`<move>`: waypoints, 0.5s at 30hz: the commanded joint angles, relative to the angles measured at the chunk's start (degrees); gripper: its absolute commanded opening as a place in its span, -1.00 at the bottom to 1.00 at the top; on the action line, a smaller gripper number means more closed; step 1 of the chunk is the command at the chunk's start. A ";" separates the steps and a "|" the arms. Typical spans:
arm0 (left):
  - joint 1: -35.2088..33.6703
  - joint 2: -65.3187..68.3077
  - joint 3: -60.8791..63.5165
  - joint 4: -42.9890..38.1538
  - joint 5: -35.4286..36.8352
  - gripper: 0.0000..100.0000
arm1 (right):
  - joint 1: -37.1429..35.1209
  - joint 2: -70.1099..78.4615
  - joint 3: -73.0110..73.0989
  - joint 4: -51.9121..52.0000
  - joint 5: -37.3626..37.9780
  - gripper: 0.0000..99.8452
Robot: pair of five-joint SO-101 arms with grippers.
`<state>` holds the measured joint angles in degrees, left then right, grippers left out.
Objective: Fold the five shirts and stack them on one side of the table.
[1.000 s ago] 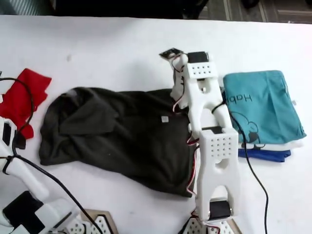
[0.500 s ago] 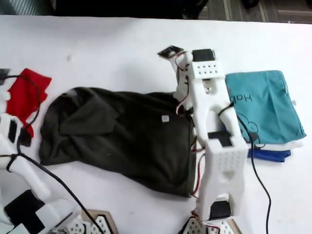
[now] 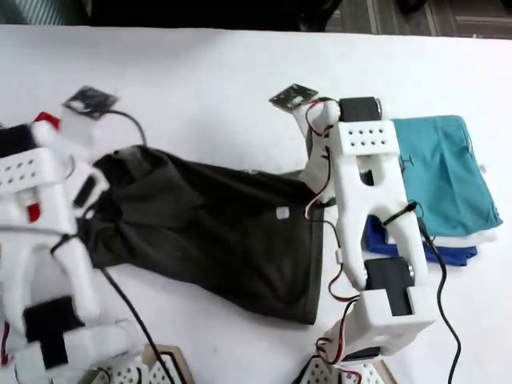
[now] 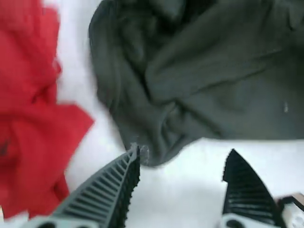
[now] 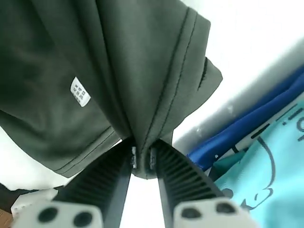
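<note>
A dark green shirt [image 3: 216,232] lies spread across the middle of the table. My right gripper [image 5: 142,159] is shut on the hem at its far right corner, and the cloth hangs pinched between the fingers. My left gripper [image 4: 183,159] hovers open just off the shirt's bunched left end [image 4: 199,80], with bare table between its fingers. A red shirt [image 4: 33,123] lies crumpled beside that end. On the right side sits a stack of folded shirts, a teal one [image 3: 444,172] on top of a white one and a blue one [image 3: 436,252].
The right arm [image 3: 372,208] stretches over the table between the dark shirt and the stack. The left arm [image 3: 40,208] stands over the table's left side. Bare white table [image 3: 192,72] runs along the far side.
The left arm has swung in from the lower left to the dark shirt's left end. The right arm shifted right with the corner.
</note>
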<state>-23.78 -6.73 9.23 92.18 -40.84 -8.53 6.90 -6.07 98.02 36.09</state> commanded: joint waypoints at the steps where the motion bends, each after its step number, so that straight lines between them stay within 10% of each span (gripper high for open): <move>1: 2.42 7.78 -1.14 -4.04 -0.53 -0.40 | 0.66 -2.95 -0.18 0.40 0.44 -0.96; 15: 2.51 31.25 -14.77 -3.43 -0.44 -0.55 | 1.36 -2.95 -0.09 0.40 0.35 -0.96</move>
<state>-21.93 23.34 -3.43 88.13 -40.84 -7.65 6.90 -5.89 98.02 36.09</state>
